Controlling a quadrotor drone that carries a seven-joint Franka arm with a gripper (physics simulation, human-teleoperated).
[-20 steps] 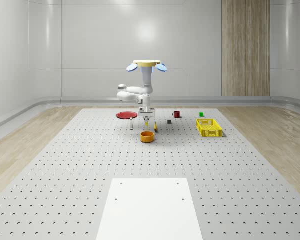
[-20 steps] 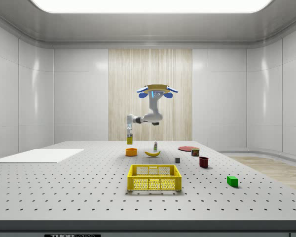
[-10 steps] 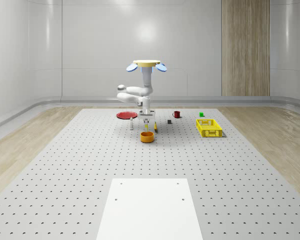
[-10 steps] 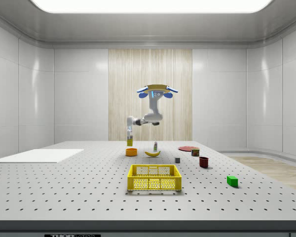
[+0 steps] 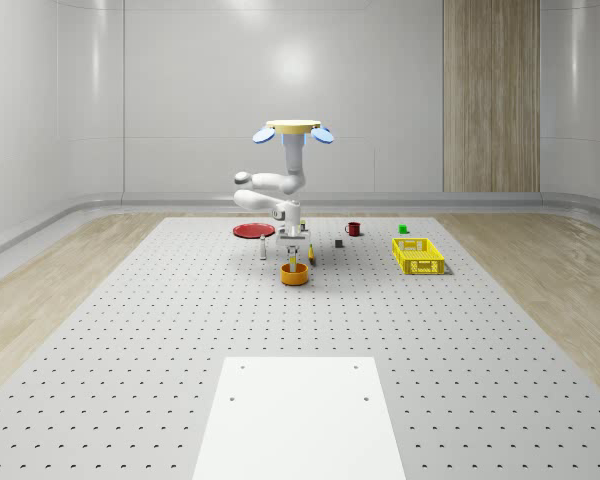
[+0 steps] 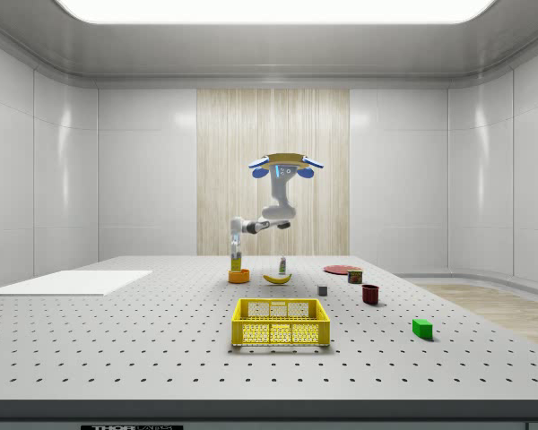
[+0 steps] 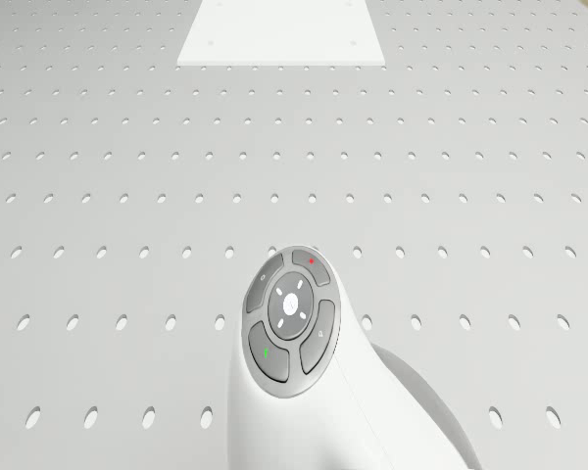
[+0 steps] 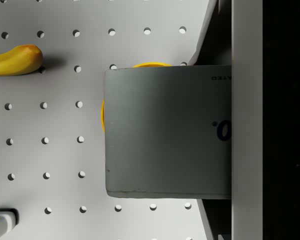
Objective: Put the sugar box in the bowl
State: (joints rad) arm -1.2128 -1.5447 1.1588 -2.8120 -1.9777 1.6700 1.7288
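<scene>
In the whole-scene view the drone (image 5: 293, 129) hovers at center frame above the surface (image 5: 160, 340), its arm bent down so the gripper (image 5: 295, 252) hangs just over the orange bowl (image 5: 294, 274), with the sugar box (image 5: 295, 263) held upright at the bowl's mouth. In the side view, left of center, the box (image 6: 238, 262) appears to have its lower end at or just inside the bowl (image 6: 239, 276), with a banana (image 6: 277, 279) near the bowl toward the frame's right. In the drone view the arm's wrist section (image 7: 292, 323) sits low in the frame over bare surface. In the wrist view the fingers (image 8: 246, 115) are clamped on the box (image 8: 165, 132), which hides nearly all of the bowl (image 8: 151, 65); only slivers of rim show at its top and left edges. The risk, as I judge it, is that the tall box catches the rim or tips out on release if the hover drifts, or nudges the bowl aside.
</scene>
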